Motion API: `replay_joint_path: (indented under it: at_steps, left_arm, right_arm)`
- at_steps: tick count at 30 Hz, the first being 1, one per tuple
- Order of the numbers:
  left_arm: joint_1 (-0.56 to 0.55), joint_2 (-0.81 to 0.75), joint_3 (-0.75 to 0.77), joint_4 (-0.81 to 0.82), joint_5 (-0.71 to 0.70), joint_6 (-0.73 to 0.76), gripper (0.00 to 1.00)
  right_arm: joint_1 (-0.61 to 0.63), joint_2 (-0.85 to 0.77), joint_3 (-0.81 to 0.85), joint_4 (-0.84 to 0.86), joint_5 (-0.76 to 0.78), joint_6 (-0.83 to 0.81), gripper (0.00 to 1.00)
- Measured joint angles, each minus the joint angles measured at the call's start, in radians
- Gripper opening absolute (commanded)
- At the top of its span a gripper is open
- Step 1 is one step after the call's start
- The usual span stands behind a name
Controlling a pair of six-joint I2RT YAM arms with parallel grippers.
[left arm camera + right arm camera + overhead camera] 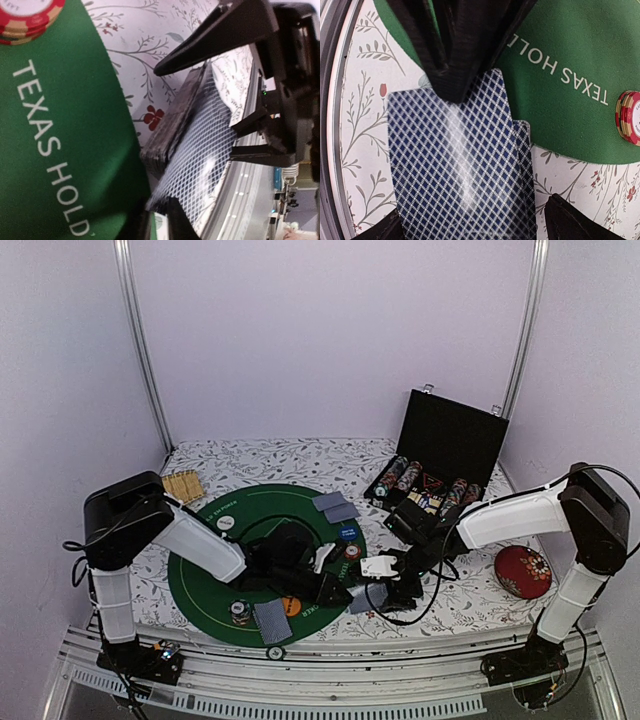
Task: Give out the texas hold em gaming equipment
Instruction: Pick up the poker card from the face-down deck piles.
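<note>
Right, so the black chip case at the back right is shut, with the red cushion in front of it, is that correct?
Not quite: the black chip case is open, with its lid raised and chips showing, as the top external view shows. The red cushion does lie in front of it.

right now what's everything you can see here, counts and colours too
green mat: one, round, table centre
cards: several, blue-backed; groups at mat's far edge, near edge, just off right edge
loose chips: five spots on mat; white, blue, orange, red-white, striped
chip case: one, black, open, far right, chip rows inside
cushion: one, red, right
bamboo mat: one, tan, far left
tablecloth: one, white floral
left hand: black, fingers around right-edge cards
right hand: black, open, above same cards
</note>
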Motion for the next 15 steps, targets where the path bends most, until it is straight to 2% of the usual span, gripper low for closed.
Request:
replay_joint_path:
  at_steps: [2, 15]
  left_arm:
    - [0.001, 0.01, 0.003, 0.002, 0.0, 0.002, 0.0]
    - [0.021, -0.046, -0.043, -0.011, 0.0, 0.027, 0.0]
  right_arm:
    - [0.002, 0.0, 0.001, -0.001, 0.0, 0.0, 0.88]
    - [0.002, 0.0, 0.001, -0.003, 0.005, 0.004, 0.88]
